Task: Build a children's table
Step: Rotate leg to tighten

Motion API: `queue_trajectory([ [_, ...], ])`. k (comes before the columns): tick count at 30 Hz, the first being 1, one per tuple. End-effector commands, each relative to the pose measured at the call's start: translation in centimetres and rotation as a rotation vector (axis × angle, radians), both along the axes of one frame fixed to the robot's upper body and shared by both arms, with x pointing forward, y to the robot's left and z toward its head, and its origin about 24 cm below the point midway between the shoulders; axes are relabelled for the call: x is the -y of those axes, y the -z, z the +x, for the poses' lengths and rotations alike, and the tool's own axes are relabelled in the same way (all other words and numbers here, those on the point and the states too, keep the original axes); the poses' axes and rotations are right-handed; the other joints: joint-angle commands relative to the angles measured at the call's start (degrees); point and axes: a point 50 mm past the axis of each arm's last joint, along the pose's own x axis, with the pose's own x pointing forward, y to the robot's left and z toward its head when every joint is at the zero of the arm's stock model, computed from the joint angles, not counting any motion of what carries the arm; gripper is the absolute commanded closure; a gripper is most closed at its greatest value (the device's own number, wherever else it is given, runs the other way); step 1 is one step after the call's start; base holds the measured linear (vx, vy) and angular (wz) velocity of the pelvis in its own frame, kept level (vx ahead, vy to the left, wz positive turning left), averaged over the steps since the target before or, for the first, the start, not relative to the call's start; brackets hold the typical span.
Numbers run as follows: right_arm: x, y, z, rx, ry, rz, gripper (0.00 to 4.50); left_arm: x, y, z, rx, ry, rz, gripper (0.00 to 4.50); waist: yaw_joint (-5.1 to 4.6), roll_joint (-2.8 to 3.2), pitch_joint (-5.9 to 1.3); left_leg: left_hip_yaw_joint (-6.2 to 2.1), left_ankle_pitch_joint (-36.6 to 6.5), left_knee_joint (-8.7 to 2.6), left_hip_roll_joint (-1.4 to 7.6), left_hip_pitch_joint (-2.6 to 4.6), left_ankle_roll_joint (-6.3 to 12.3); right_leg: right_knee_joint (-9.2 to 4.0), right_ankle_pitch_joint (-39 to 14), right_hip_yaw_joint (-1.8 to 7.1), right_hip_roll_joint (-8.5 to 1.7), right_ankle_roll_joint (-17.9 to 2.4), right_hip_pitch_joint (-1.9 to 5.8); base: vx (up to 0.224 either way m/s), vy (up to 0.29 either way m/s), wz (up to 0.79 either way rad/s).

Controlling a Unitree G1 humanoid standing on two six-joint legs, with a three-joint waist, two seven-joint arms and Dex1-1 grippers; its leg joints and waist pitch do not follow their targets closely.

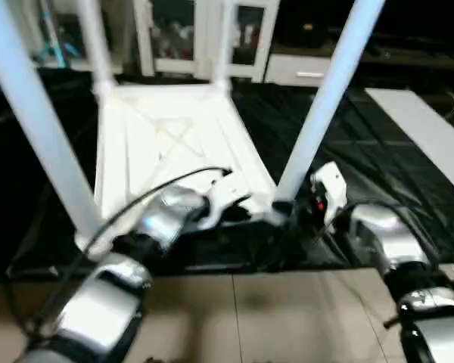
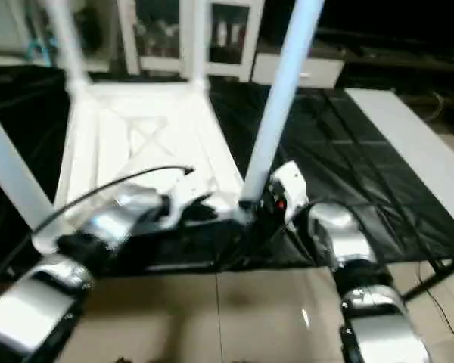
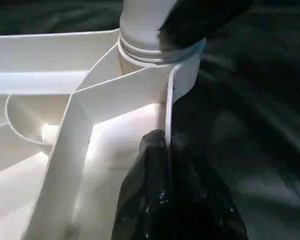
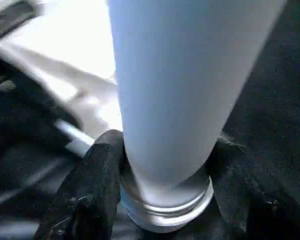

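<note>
The children's table lies upside down on a black mat, its ribbed tabletop [image 1: 166,136] facing up. Its legs stand in the corner sockets: near right leg [image 1: 325,98], near left leg [image 1: 38,121] and two far ones [image 1: 94,45]. My left gripper [image 3: 167,145] is shut on the tabletop's thin near rim, just beside the near right socket [image 3: 155,60]. My right gripper [image 4: 165,195] hugs the base of the near right leg [image 4: 180,90], one black finger [image 4: 90,190] pressed to each side above the threaded collar.
The black mat [image 1: 378,174] covers the raised work table under the children's table. A white cabinet with glass doors [image 1: 189,38] stands behind. A flat white board [image 1: 424,128] lies at the right. Tiled floor [image 1: 272,318] is nearest me. A black cable [image 1: 121,208] loops over my left forearm.
</note>
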Motion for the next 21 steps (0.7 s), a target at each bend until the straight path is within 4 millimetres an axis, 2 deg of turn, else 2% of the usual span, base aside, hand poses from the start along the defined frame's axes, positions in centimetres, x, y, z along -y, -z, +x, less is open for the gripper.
queue_trajectory([
  [1, -2.3, 2.4, -0.3, -0.065, 0.089, -0.065, 2.34, -0.1, -1.8, 2.0, 0.117, -0.268, -0.077, 4.50, -0.22, -0.31, -3.17, -0.41, -20.23, -4.65, 0.46, 0.09, 0.09, -5.46, -32.32, 0.82, -2.50, -6.07, 2.19, 0.000, 0.000, 0.00],
  [2, -2.3, 2.4, -0.3, -0.065, 0.089, -0.065, 2.39, -0.1, -1.8, 2.0, 0.117, -0.268, -0.077, 4.50, -0.39, -0.43, -3.34, -0.48, -19.25, -4.65, 0.38, -0.13, 0.07, -5.46, -31.90, 0.80, -2.54, -5.82, 2.42, 0.000, 0.000, 0.00],
  [3, -3.7, 2.4, 0.2, -0.051, 0.172, -0.045, 2.40, 0.5, -2.2, 2.5, 0.173, -0.335, -0.089, 4.50, -0.33, -0.09, -3.35, -0.55, -19.12, -4.70, 0.44, -0.09, 0.34, -5.53, -31.42, 0.81, -2.64, -5.98, 2.45, 0.000, 0.000, 0.00],
  [4, -4.1, 2.4, 0.3, -0.049, 0.194, -0.039, 2.40, 0.6, -2.3, 2.6, 0.188, -0.354, -0.092, 4.50, -0.77, -0.14, -3.27, -0.37, -19.53, -4.61, 0.36, -0.04, 0.40, -5.61, -31.06, 0.88, -2.48, -6.24, 1.98, 0.000, 0.000, 0.00],
  [5, -4.9, 2.3, 0.6, -0.041, 0.261, -0.021, 2.41, 1.0, -2.6, 2.8, 0.222, -0.389, -0.102, 4.50, -0.61, 0.18, -3.46, -0.44, -19.38, -4.64, 0.40, 0.17, 0.48, -5.53, -29.83, 0.86, -2.51, -6.68, 2.21, 0.000, 0.000, 0.00],
  [6, -4.9, 2.3, 0.6, -0.041, 0.261, -0.021, 2.41, 1.0, -2.6, 2.8, 0.222, -0.389, -0.102, 4.50, -0.67, 0.13, -3.51, -0.29, -18.95, -4.58, 0.43, 0.19, 0.61, -5.48, -28.21, 1.06, -2.47, -7.13, 2.01, 0.000, 0.000, 0.00],
  [7, -5.9, 2.1, 0.9, -0.018, 0.318, -0.023, 2.43, 1.4, -2.9, 3.0, 0.254, -0.415, -0.108, 4.50, -0.51, 0.01, -3.64, -0.21, -17.82, -4.63, 0.52, 0.07, 1.09, -5.02, -24.41, 1.16, -2.38, -8.35, 2.30, 0.000, 0.000, 0.00],
  [8, -5.9, 2.1, 0.9, -0.018, 0.318, -0.023, 2.43, 1.4, -2.9, 3.0, 0.254, -0.415, -0.108, 4.50, -0.65, 0.25, -3.63, -0.02, -16.94, -4.65, 0.51, -0.04, 1.34, -4.67, -21.45, 1.33, -2.21, -9.38, 2.18, 0.000, 0.000, 0.00],
  [9, -5.9, 2.1, 0.9, -0.018, 0.318, -0.023, 2.44, 1.4, -2.9, 3.0, 0.254, -0.415, -0.108, 4.50, -0.60, 0.24, -3.65, -0.01, -16.72, -4.67, 0.49, -0.05, 1.47, -4.57, -20.73, 1.28, -2.20, -9.63, 2.36, 0.000, 0.000, 0.00],
  [10, -7.0, 1.9, 1.0, -0.005, 0.341, -0.009, 2.44, 1.6, -3.1, 3.1, 0.271, -0.432, -0.112, 4.50, -0.29, 0.31, -3.79, 0.21, -16.03, -4.46, 0.55, 0.28, 2.14, -4.40, -18.49, 1.39, -2.24, -10.55, 2.33, 0.000, 0.000, 0.00],
  [11, -7.4, 1.8, 1.1, 0.002, 0.347, 0.002, 2.44, 1.7, -3.1, 3.1, 0.277, -0.438, -0.111, 4.50, -0.38, 0.36, -3.85, 0.32, -15.38, -4.37, 0.56, 0.31, 2.34, -4.17, -16.90, 1.53, -2.27, -11.22, 2.20, 0.000, 0.000, 0.00],
  [12, -7.9, 1.6, 1.2, 0.009, 0.354, 0.015, 2.45, 1.8, -3.1, 3.1, 0.283, -0.444, -0.110, 4.50, -0.36, 0.25, -3.83, 0.38, -14.39, -4.37, 0.52, 0.10, 2.73, -3.87, -15.28, 1.51, -2.24, -12.00, 2.42, 0.050, 0.001, 0.04],
  [13, -8.5, 1.3, 1.3, 0.009, 0.348, 0.062, 2.45, 1.6, -3.1, 3.2, 0.287, -0.451, -0.106, 4.50, -0.12, 0.35, -3.89, 0.46, -13.43, -4.29, 0.54, 0.22, 3.15, -3.75, -13.89, 1.55, -2.31, -12.38, 2.58, 0.000, 0.000, 0.00],
  [16, -8.8, 0.8, 1.4, 0.021, 0.315, 0.114, 2.45, 1.4, -3.1, 3.2, 0.290, -0.452, -0.100, 4.50, 0.22, 0.45, -4.11, 0.61, -9.21, -4.10, 0.57, 0.13, 5.18, -2.95, -7.62, 1.61, -2.24, -14.04, 3.00, 0.000, 0.000, 0.00],
  [17, -8.9, 0.5, 1.3, 0.021, 0.267, 0.170, 2.45, 1.1, -3.0, 3.3, 0.296, -0.445, -0.092, 4.50, 0.39, -0.18, -4.08, 0.76, -8.47, -3.98, 0.50, 0.04, 6.51, -2.86, -6.69, 1.62, -2.33, -14.38, 3.17, 0.052, -0.009, 0.00],
  [18, -8.6, 0.0, 1.3, 0.038, 0.232, 0.222, 2.45, 0.9, -3.0, 3.3, 0.299, -0.436, -0.083, 4.50, 0.55, -0.01, -4.11, 0.76, -8.21, -3.97, 0.56, 0.12, 6.97, -2.84, -6.55, 1.64, -2.43, -14.52, 3.22, 0.000, 0.000, 0.00],
  [19, -8.3, -0.2, 1.3, 0.052, 0.211, 0.251, 2.13, 0.8, -2.9, 3.3, 0.300, -0.429, -0.078, 4.50, 0.76, -0.08, -3.96, 0.82, -7.89, -3.96, 0.58, 0.01, 8.00, -2.90, -6.30, 1.67, -2.39, -14.37, 3.29, 0.000, 0.000, 0.00],
  [20, -8.1, -0.4, 1.2, 0.064, 0.196, 0.267, 2.13, 0.8, -2.9, 3.3, 0.307, -0.416, -0.073, 4.50, 0.79, -0.14, -3.93, 0.76, -7.81, -4.01, 0.61, -0.13, 8.15, -2.89, -6.75, 1.61, -2.42, -14.21, 3.40, 0.000, 0.000, 0.00],
  [21, -7.9, -0.4, 1.1, 0.079, 0.183, 0.255, 1.83, 0.9, -2.8, 3.2, 0.306, -0.400, -0.072, 4.50, 0.58, -0.15, -3.84, 0.70, -9.27, -4.10, 0.60, -0.47, 8.22, -3.08, -8.86, 1.47, -2.33, -13.27, 3.52, 0.000, 0.000, 0.00],
])
